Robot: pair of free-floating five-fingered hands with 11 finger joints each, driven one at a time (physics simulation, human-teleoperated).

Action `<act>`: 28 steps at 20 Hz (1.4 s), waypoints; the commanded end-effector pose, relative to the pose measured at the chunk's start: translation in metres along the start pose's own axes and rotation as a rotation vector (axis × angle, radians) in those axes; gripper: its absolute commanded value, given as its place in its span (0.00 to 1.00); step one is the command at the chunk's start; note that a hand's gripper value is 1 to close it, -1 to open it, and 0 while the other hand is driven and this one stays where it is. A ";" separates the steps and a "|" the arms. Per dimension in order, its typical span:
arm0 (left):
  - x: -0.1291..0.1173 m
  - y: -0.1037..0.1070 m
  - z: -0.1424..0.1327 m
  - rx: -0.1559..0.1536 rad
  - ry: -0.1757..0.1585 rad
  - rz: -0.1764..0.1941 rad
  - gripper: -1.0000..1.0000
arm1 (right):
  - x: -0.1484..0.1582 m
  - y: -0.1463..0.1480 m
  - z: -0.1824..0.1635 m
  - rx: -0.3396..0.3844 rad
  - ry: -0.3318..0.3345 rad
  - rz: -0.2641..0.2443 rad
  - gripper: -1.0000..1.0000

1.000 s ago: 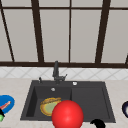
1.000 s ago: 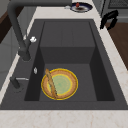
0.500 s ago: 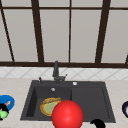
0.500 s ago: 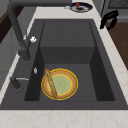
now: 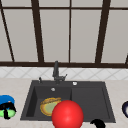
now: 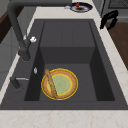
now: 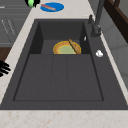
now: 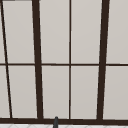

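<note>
Left hand (image 5: 7,109) sits over the counter left of the sink (image 5: 90,100), fingers curled round a green object (image 5: 6,113) just in front of a blue plate (image 5: 6,99). Right hand (image 5: 98,123) hangs at the sink's front edge; whether its fingers are curled or straight cannot be told. Yellow-rimmed plate (image 6: 60,84) lies in the basin with a brown stick (image 6: 51,83) across it. Red ball (image 5: 67,114) sits in front of it. Faucet (image 5: 56,71) stands behind.
</note>
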 end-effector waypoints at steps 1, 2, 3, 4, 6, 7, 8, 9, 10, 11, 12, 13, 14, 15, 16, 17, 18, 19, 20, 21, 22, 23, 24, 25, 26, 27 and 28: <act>-0.010 0.011 -0.019 -0.035 -0.012 0.012 1.00 | 0.000 0.000 0.000 0.000 0.000 0.000 0.50; -0.014 0.014 -0.024 -0.036 -0.012 0.015 1.00 | 0.000 0.000 0.000 0.000 0.000 0.000 0.50; -0.018 0.017 -0.028 -0.037 -0.010 0.019 1.00 | 0.000 0.000 0.000 0.000 0.000 0.000 0.50; -0.021 0.020 -0.032 -0.037 -0.009 0.021 1.00 | 0.000 0.000 0.000 0.000 0.000 0.000 0.50; -0.029 0.026 -0.039 -0.037 -0.006 0.023 1.00 | 0.000 0.000 0.000 0.000 0.000 0.000 0.50; -0.034 0.029 -0.043 -0.038 -0.004 0.023 1.00 | 0.000 0.000 0.000 0.000 0.000 0.000 0.50; -0.038 0.032 -0.047 -0.038 -0.001 0.023 1.00 | 0.000 0.000 0.000 0.000 0.000 0.000 0.50; -0.043 0.034 -0.051 -0.039 0.003 0.022 1.00 | 0.000 0.000 0.000 0.000 0.000 0.000 0.50; -0.047 0.036 -0.055 -0.039 0.008 0.022 1.00 | 0.000 0.000 0.000 0.000 0.000 0.000 0.50; -0.053 0.036 -0.060 -0.039 0.019 0.019 1.00 | 0.000 0.000 0.000 0.000 0.000 0.000 0.50; -0.058 0.033 -0.066 -0.039 0.031 0.015 1.00 | 0.000 0.000 0.000 0.000 0.000 0.000 0.50; -0.064 0.034 -0.070 -0.042 0.033 0.016 1.00 | 0.000 0.000 0.000 0.000 0.000 0.000 0.50; -0.069 0.034 -0.075 -0.042 0.034 0.016 1.00 | 0.000 0.000 0.000 0.000 0.000 0.000 0.50; -0.074 0.034 -0.079 -0.042 0.034 0.016 1.00 | 0.000 0.000 0.000 0.000 0.000 0.000 0.50; -0.080 0.033 -0.084 -0.042 0.035 0.016 1.00 | 0.000 0.000 0.000 0.000 0.000 0.000 0.50; -0.085 0.033 -0.089 -0.042 0.036 0.016 1.00 | 0.000 0.000 0.000 0.000 0.000 0.000 0.50; -0.090 0.032 -0.094 -0.042 0.036 0.016 1.00 | 0.000 0.000 0.000 0.000 0.000 0.000 0.50; -0.096 0.032 -0.099 -0.043 0.037 0.016 1.00 | 0.000 0.000 0.000 0.000 0.000 0.000 0.50; -0.101 0.031 -0.104 -0.042 0.037 0.015 1.00 | 0.000 0.000 0.000 0.000 0.000 0.000 0.50; -0.107 0.031 -0.109 -0.043 0.038 0.016 1.00 | 0.000 0.000 0.000 0.000 0.000 0.000 0.50; -0.113 0.031 -0.114 -0.044 0.039 0.016 1.00 | 0.000 0.000 0.000 0.000 0.000 0.000 0.50; -0.119 0.030 -0.118 -0.044 0.039 0.016 1.00 | 0.000 0.000 0.000 0.000 0.000 0.000 0.50; -0.125 0.031 -0.123 -0.045 0.040 0.016 1.00 | 0.000 0.000 0.000 0.000 0.000 0.000 0.50; -0.131 0.030 -0.128 -0.045 0.041 0.017 1.00 | 0.000 0.000 0.000 0.000 0.000 0.000 0.50; -0.137 0.030 -0.132 -0.047 0.042 0.017 1.00 | 0.000 0.000 0.000 0.000 0.000 0.000 0.50; -0.143 0.029 -0.137 -0.047 0.042 0.017 1.00 | 0.000 0.000 0.000 0.000 0.000 0.000 0.50; -0.149 0.029 -0.143 -0.045 0.042 0.017 1.00 | 0.000 0.000 0.000 0.000 0.000 0.000 0.50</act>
